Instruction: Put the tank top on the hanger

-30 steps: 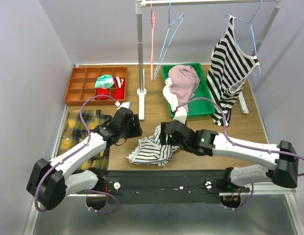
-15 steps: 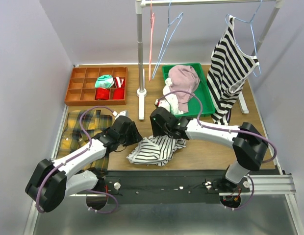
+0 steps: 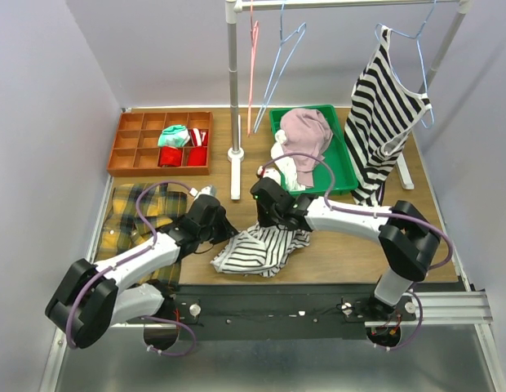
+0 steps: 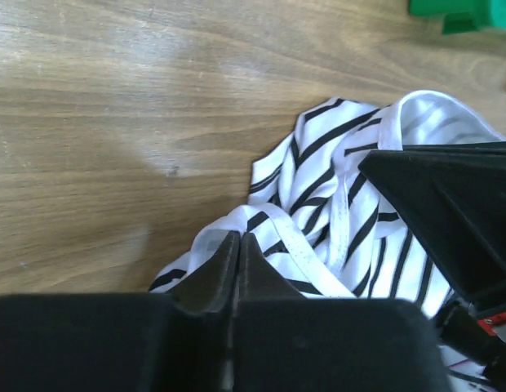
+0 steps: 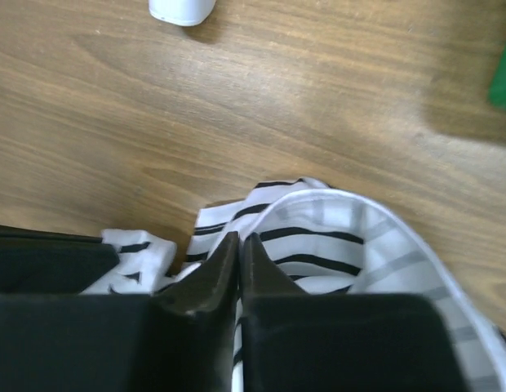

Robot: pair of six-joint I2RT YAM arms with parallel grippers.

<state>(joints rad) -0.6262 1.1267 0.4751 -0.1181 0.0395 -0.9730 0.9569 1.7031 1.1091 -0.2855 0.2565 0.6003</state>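
Observation:
The tank top [image 3: 257, 251] lies crumpled on the wooden table near the front edge, white with thin dark stripes. My left gripper [image 3: 228, 233] sits at its left edge. In the left wrist view that gripper [image 4: 238, 237] is shut, with the tank top's [image 4: 343, 204] white hem pinched at the tips. My right gripper [image 3: 269, 224] presses onto the upper edge. Its jaws [image 5: 239, 237] are shut on the rim of the tank top [image 5: 343, 237]. The light-blue hanger [image 3: 279, 69] hangs bare from the rail at the back.
A pink-red hanger [image 3: 253, 57] hangs beside the rack post [image 3: 233, 82]. A bold-striped top [image 3: 388, 106] hangs at the right. The green tray [image 3: 273, 122] holds a pink garment [image 3: 306, 131]. A brown compartment tray [image 3: 122, 155] and a plaid cloth [image 3: 135, 216] lie at the left.
Both grippers have closed from wide open onto the tank top's edges. The right arm swung left and back to the garment's upper edge, and the left gripper moved in slightly.

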